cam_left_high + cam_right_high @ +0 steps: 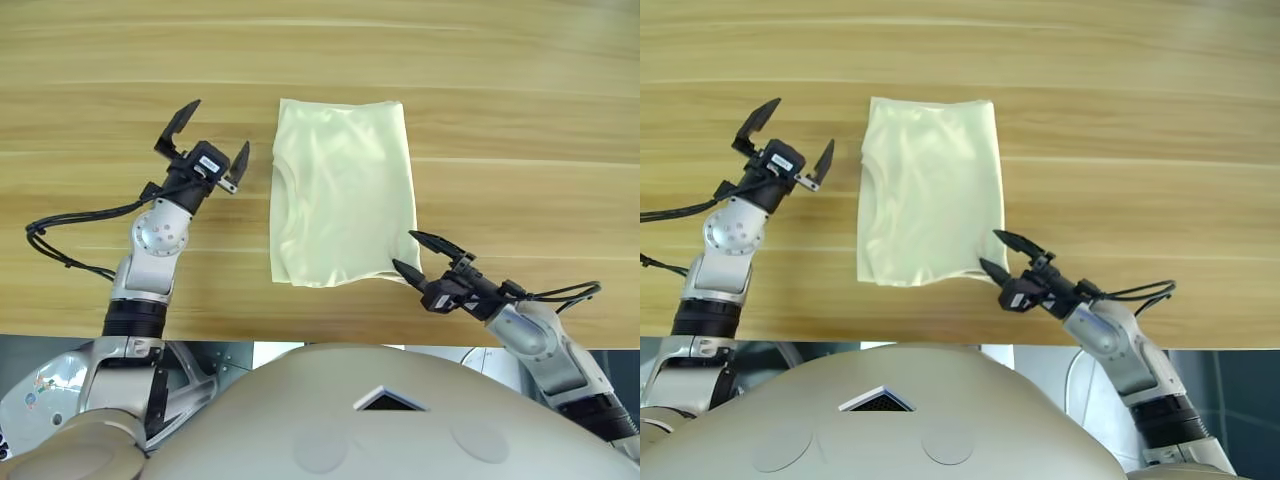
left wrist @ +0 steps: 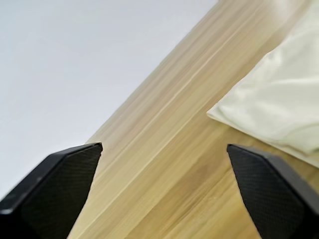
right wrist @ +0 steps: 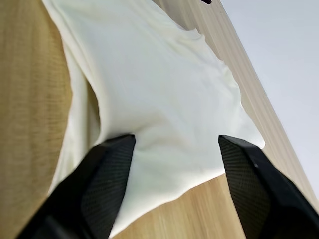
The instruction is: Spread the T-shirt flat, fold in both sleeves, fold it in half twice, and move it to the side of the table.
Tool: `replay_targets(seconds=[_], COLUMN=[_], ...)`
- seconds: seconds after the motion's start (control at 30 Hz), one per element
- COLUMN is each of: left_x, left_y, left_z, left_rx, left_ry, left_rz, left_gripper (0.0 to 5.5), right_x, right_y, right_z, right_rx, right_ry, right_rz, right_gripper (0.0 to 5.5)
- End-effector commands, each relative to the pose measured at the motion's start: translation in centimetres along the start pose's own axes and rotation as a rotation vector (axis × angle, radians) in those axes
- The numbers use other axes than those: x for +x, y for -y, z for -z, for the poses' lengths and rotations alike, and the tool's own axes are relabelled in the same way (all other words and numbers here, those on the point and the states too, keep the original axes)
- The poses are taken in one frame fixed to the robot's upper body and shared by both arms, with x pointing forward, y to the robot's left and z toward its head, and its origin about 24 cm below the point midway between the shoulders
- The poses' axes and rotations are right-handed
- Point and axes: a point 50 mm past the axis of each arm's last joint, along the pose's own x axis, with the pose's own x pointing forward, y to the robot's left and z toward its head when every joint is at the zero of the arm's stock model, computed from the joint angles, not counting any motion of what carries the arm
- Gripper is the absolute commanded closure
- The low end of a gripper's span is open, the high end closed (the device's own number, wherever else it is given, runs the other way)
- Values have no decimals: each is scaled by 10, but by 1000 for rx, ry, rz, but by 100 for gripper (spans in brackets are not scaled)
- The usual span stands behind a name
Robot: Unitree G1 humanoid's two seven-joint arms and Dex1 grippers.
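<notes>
T-shirt (image 1: 343, 190): pale yellow, sleeves folded in, narrow panel at centre of surface (image 1: 100, 60); right claw (image 1: 404, 249): spread, straddling near right corner, likely poised for halving; left claw (image 1: 220, 124): spread, apart beside left edge

T-shirt (image 1: 343, 190) on table (image 1: 100, 60), left end effector (image 1: 220, 125) beside its left edge, right end effector (image 1: 404, 249) at near-right corner.

The T-shirt (image 1: 343, 190) is cropped in both wrist views; its folded-under layers seem hidden.
</notes>
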Motion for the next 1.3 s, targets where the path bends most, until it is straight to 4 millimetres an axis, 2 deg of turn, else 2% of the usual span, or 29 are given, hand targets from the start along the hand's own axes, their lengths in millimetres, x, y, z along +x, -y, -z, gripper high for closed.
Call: replay_targets(seconds=[0.03,0.07,0.13,0.2,0.27,0.33,0.43,0.57,0.73,0.97,1.17,1.3], left_x=[-14,-20,-40,-68,-96,-109,-114,-116,-105,-83,-80,-78], left_y=[-6,-15,-33,-39,-21,-2,22,38,46,54,64,71], left_z=[-10,-16,-23,-18,-9,-11,-19,-25,-22,-12,-15,-16], left_rx=[18,18,69,217,348,382,380,369,383,415,414,416], left_ry=[95,140,178,101,13,17,74,128,156,211,277,308], left_rz=[102,108,126,224,430,578,728,853,903,970,1028,1062], left_gripper=[86,86,86,86,86,86,86,86,86,86,86,155], right_x=[-1,-6,-24,-43,-57,-65,-66,-66,-60,-39,-27,-20], right_y=[29,46,76,90,78,52,24,8,0,4,7,7], right_z=[-26,-32,-31,-10,24,45,43,22,10,12,14,14], right_rx=[94,111,123,66,-46,-138,-207,-217,-233,-281,-303,-314], right_ry=[172,218,223,96,-111,-233,-218,-120,-62,-18,15,44], right_rz=[171,252,382,421,329,181,22,-97,-195,-229,-254,-281], right_gripper=[239,239,239,239,239,239,239,239,239,239,239,239])
